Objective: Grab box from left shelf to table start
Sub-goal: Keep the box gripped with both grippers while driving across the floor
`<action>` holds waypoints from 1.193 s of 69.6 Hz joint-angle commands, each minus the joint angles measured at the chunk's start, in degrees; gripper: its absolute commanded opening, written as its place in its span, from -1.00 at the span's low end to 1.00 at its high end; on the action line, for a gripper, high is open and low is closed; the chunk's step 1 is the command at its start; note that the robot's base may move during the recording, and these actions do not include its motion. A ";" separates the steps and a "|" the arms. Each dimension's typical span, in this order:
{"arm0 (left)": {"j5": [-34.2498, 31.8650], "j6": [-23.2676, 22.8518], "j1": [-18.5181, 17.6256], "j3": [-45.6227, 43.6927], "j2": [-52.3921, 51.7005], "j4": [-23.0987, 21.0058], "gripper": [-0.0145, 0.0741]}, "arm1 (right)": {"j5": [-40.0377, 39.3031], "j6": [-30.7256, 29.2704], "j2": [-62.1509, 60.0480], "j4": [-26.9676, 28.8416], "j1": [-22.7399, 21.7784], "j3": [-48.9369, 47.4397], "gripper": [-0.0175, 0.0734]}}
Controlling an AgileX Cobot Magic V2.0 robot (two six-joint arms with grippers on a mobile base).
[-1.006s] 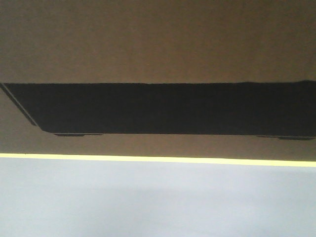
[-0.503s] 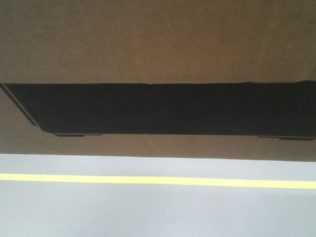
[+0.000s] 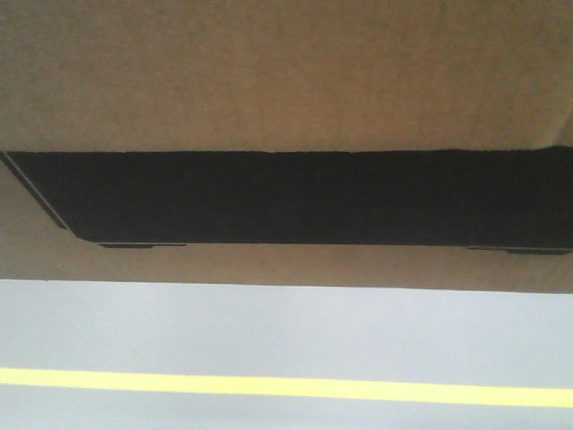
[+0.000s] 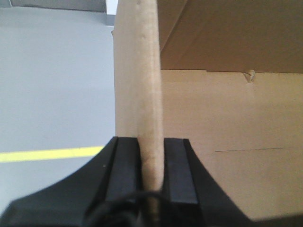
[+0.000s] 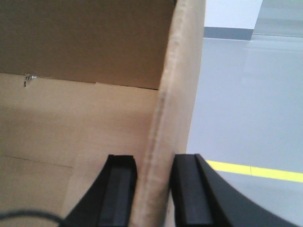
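Cardboard fills the upper part of the front view, where the box, brown and corrugated, is seen close up with one wide black panel printed across it. Below the box a smooth grey floor is shown, crossed by one yellow line running parallel to the box's lower edge and well apart from it. Beyond the box, in the right wrist view, a white wall with a grey base strip is seen at the far end of the floor. The box is carried by its two open-topped side walls. One wall edge is pinched between the two black fingers of the left gripper, whose pads are pressed flat against both faces of the cardboard. The opposite wall is clamped likewise by the right gripper, one finger being set inside the box and one outside. One box, one yellow line and two grippers of two fingers each are counted.
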 commanded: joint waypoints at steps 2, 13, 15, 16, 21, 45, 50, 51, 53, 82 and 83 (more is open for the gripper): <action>-9.28 -0.12 -1.00 -2.53 -0.56 -7.76 -0.89 | -10.07 0.24 0.14 2.57 -0.11 -1.96 -0.49; -9.28 -0.12 -1.00 -2.53 -0.56 -7.76 -0.89 | -10.07 0.24 0.14 2.57 -0.11 -1.96 -0.49; -9.28 -0.12 -1.00 -2.53 -0.56 -7.76 -0.89 | -10.07 0.24 0.14 2.57 -0.11 -1.96 -0.49; -9.28 -0.12 -1.00 -2.53 -0.56 -7.76 -0.89 | -10.07 0.24 0.14 2.57 -0.11 -1.96 -0.49; -9.28 -0.12 -1.00 -2.53 -0.56 -7.76 -0.89 | -10.07 0.24 0.14 2.57 -0.11 -1.96 -0.49; -9.28 -0.12 -1.00 -2.53 -0.56 -7.76 -0.89 | -10.07 0.24 0.14 2.57 -0.11 -1.96 -0.49; -9.28 -0.12 -1.00 -2.53 -0.56 -7.76 -0.89 | -10.07 0.24 0.14 2.57 -0.11 -1.96 -0.49; -9.28 -0.12 -1.00 -2.53 -0.56 -7.76 -0.89 | -10.07 0.24 0.14 2.57 -0.11 -1.96 -0.49; -9.28 -0.12 -1.00 -2.53 -0.56 -7.76 -0.89 | -10.07 0.24 0.14 2.57 -0.11 -1.96 -0.49; -9.28 -0.12 -1.00 -2.53 -0.56 -7.76 -0.89 | -10.07 0.24 0.14 2.57 -0.11 -1.96 -0.49; -9.28 -0.12 -1.00 -2.53 -0.56 -7.76 -0.89 | -10.07 0.24 0.14 2.57 -0.11 -1.96 -0.49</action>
